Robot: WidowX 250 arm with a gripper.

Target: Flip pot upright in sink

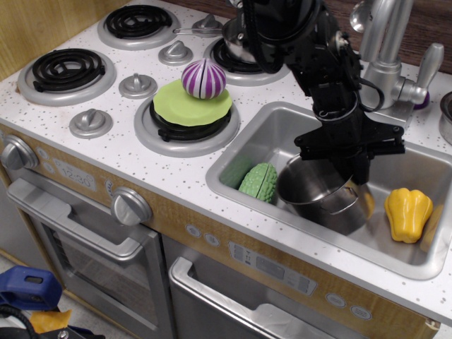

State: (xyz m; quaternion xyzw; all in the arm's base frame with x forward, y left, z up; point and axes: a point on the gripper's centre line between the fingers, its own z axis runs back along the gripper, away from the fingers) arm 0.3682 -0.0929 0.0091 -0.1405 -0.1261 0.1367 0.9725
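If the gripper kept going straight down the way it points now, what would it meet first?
The black gripper points down into the shiny stainless-steel cylindrical pot, at its far rim. It would probably press against the pot's wall or floor first, then the silver metal sink beneath; depth is unclear.
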